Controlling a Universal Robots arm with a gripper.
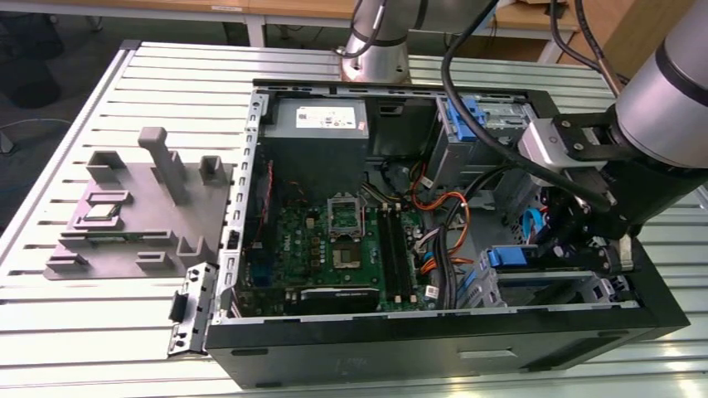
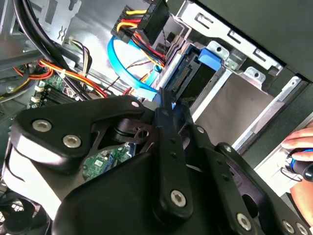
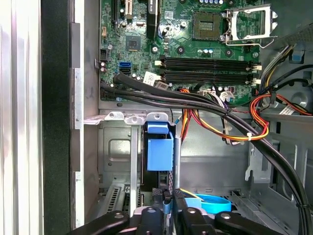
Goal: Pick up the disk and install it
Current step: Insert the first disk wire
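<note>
A slatted metal table (image 1: 133, 91) carries an open computer case (image 1: 443, 348) with its motherboard (image 1: 332, 249) exposed, and beside it, toward the exterior view's left, a grey fixture (image 1: 133, 215) holding a small chip. The disk (image 3: 160, 149), edged with blue plastic rails, sits upright in the metal drive cage (image 3: 117, 147) in a corner of the case, just beside the bundled black cables (image 3: 195, 100). The gripper (image 3: 167, 198) reaches down into the case right at the disk's end, its black fingers (image 2: 168, 115) drawn narrow around the blue edge of the drive in the second wrist view, where a person's hand (image 2: 301, 142) appears outside the case
</note>
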